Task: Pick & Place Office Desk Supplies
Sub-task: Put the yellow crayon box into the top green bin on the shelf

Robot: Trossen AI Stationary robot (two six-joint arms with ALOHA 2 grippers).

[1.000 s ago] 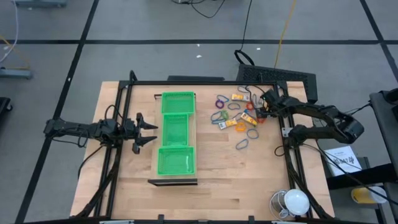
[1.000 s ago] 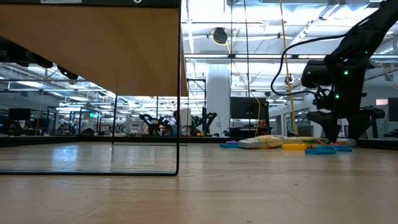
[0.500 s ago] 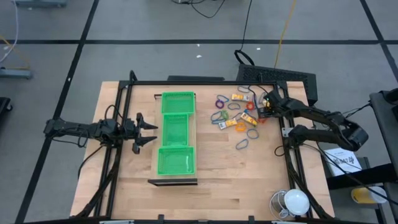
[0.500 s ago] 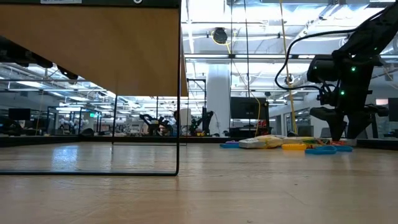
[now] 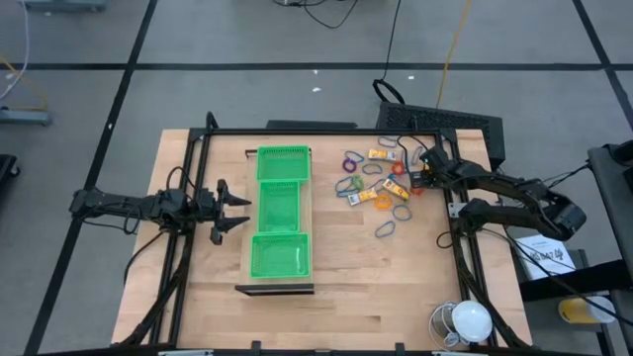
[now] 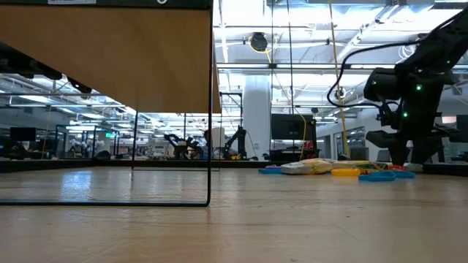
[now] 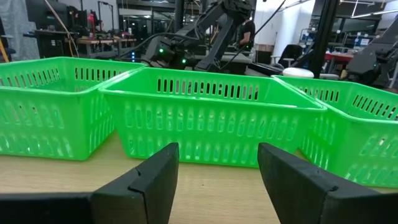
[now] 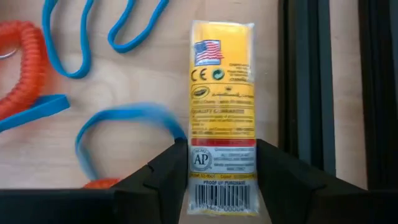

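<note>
– Anything in the green tray [image 5: 280,213]?
– Looks empty. The supplies [image 5: 377,180] lie beside it; the right gripper [image 8: 216,163] clamps a yellow packet [image 8: 222,118], the left gripper [image 7: 217,180] stands open

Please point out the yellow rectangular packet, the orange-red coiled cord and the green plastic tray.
yellow rectangular packet [image 8: 222,93], right wrist view, middle of its printed face
orange-red coiled cord [image 8: 18,68], right wrist view, its coils
green plastic tray [image 7: 211,78], left wrist view, middle compartment's rim

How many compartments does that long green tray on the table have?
3. The green tray has one compartment toward the table's far edge, one in the middle and one nearest the front.
</note>
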